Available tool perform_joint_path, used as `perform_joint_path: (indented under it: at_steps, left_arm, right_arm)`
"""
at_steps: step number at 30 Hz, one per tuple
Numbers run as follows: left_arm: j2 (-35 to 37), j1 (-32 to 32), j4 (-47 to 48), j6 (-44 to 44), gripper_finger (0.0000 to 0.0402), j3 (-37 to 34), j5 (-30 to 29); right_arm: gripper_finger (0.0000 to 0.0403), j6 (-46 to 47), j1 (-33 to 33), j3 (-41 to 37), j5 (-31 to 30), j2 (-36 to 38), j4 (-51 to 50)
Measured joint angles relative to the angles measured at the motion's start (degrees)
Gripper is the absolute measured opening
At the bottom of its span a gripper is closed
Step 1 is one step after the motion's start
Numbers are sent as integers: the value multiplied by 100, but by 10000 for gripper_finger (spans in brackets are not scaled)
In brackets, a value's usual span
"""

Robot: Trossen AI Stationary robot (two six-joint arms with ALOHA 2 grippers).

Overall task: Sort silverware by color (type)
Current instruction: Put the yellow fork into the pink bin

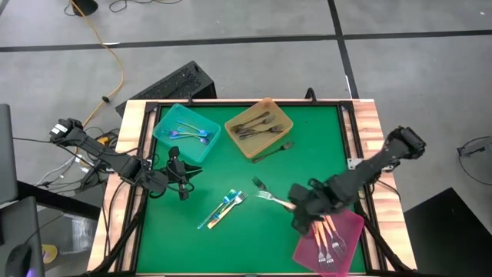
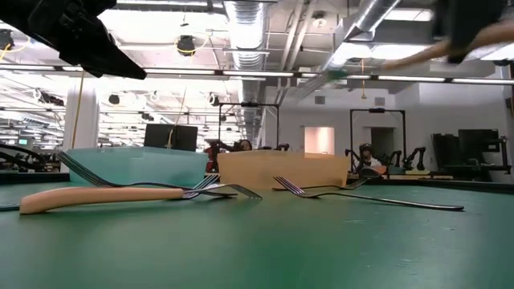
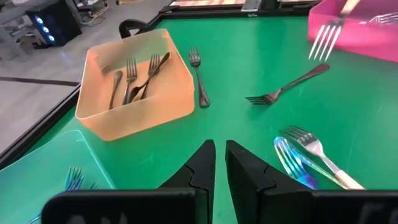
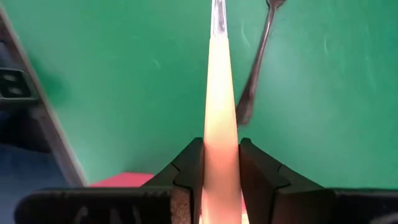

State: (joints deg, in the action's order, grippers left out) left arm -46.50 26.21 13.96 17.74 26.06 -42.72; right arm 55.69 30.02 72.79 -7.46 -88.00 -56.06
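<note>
My right gripper [image 1: 301,209] hangs over the green mat beside the pink tray [image 1: 347,231], shut on a cream-handled fork [image 1: 273,199]. My left gripper [image 3: 220,163] is shut with nothing in it and hovers near the teal tray [image 1: 187,132], which holds blue utensils. The amber tray [image 1: 259,127] holds dark grey forks. Two dark forks lie flat on the mat, one [image 1: 273,151] beside the amber tray and one [image 1: 258,183] near the middle. Two blue utensils and a cream-handled one [image 1: 223,208] lie together on the mat. My right gripper pinches the fork's cream handle [image 4: 221,124] between its two fingers, one on each side. The fingers slant down from above. The tines [image 1: 265,196] stick out toward the table's left. The fork is lifted clear of the mat.
The pink tray holds several cream-handled forks [image 1: 332,245]. A black frame runs round the mat. The near left part of the mat [image 1: 177,238] is bare. In the low view a cream-handled fork [image 2: 104,197] lies in the foreground.
</note>
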Motion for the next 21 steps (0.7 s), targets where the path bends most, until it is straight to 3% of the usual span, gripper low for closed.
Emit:
perform_joint_path:
  at_steps: [9,16,21]
  left_arm:
    - [2,-1,-163,-101,25,0,-8]
    - [2,0,-196,-97,25,0,-13]
    - [2,-1,-201,-96,25,0,-17]
  right_arm:
    - [103,3338,1762,8,-788,497,-995]
    - [103,5945,2957,7,-773,422,-1726]
    - [103,7060,3390,7,-747,428,-1789]
